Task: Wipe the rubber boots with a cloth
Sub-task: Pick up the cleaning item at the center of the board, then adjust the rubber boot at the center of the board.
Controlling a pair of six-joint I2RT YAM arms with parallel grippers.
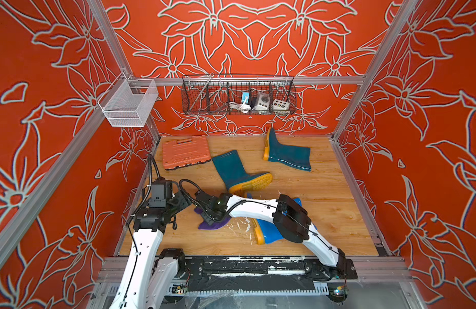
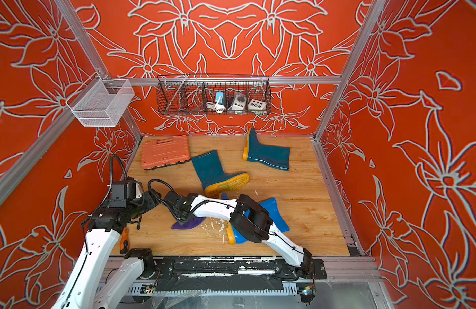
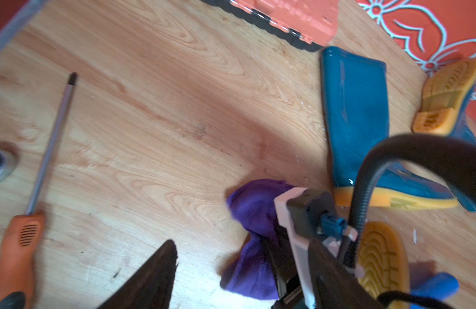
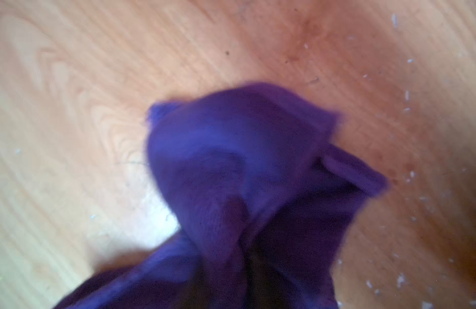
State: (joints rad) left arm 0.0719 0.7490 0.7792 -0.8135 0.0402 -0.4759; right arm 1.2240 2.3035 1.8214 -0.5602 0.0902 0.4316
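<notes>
Red flower-patterned walls (image 1: 258, 40) close in a wooden floor (image 1: 325, 208). Three boots lie on their sides. The blue boot (image 1: 269, 232) is nearest the front, partly under the right arm. One teal boot (image 1: 233, 171) is mid-floor, the other teal boot (image 1: 287, 156) by the back wall. Orange tool case (image 1: 184, 152) lies flat in the back left corner. Purple cloth (image 1: 217, 224) is bunched on the floor near the blue boot's sole, not touching it. Right gripper (image 1: 208, 218) is down on the cloth, fingers pinched together on a fold. Left gripper (image 1: 184, 202) is just beside it, fingers apart, holding nothing. Screwdriver (image 2: 123, 242) lies at the front left edge. White flecks (image 1: 242, 224) are scattered between cloth and blue boot.
</notes>
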